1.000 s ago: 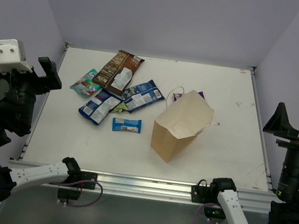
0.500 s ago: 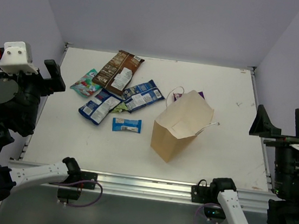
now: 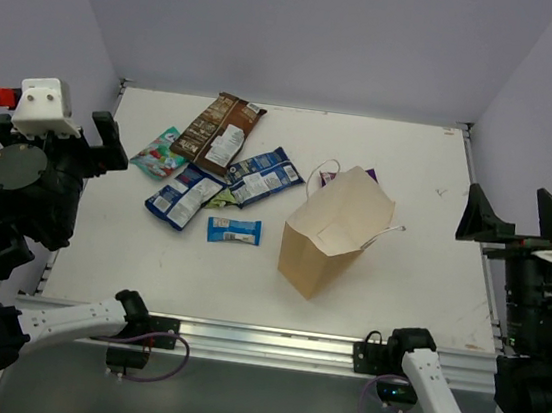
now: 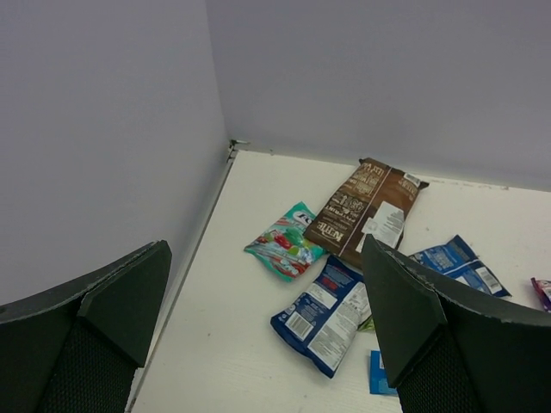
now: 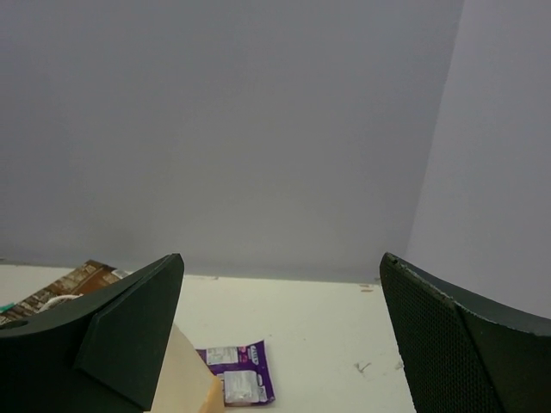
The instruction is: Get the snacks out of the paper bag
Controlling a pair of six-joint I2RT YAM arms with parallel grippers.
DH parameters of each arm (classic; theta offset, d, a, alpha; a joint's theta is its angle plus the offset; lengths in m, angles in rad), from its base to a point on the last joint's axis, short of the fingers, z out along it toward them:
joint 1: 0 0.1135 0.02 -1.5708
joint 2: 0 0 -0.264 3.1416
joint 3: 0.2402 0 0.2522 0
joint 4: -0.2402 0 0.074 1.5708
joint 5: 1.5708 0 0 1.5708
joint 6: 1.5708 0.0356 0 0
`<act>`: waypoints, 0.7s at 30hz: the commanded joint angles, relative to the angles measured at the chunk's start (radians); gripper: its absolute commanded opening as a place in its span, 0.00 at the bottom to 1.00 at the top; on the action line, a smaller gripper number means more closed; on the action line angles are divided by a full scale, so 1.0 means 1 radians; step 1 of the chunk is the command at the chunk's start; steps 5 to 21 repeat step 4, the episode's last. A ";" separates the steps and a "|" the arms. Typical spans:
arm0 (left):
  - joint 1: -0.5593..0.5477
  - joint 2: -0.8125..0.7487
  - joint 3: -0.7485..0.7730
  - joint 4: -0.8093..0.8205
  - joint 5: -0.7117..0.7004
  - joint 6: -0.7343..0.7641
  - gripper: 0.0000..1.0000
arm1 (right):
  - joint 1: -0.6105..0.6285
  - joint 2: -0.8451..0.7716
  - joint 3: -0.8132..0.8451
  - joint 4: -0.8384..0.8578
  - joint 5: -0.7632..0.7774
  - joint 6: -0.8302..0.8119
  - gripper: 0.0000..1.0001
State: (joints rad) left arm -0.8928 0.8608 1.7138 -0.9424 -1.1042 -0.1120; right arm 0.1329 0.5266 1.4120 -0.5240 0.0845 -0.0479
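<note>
White table [image 3: 428, 195] with tan paper bag [image 3: 333, 236], scattered snacks [image 3: 220, 131], purple packet [image 5: 241, 385].

Pale grey walls [image 3: 308, 29] enclose a white table [image 3: 419, 274] left, far and right; a metal rail [image 3: 270, 339] edges its near side.

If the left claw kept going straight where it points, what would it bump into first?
Unclear, as the open left gripper is high over the table and just where its line would end can't be told.

Both arms high and well apart, left pincer [image 4: 265, 248] and right pincer [image 3: 508, 203] wide-jawed, nothing between the fingers.
</note>
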 commanded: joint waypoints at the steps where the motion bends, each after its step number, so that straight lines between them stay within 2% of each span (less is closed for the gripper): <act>1: -0.008 -0.005 -0.008 0.053 -0.005 0.012 1.00 | 0.002 0.036 0.045 0.002 -0.022 0.014 0.99; 21: -0.008 -0.005 -0.008 0.068 -0.002 0.020 1.00 | 0.001 0.046 0.051 0.004 -0.016 0.017 0.99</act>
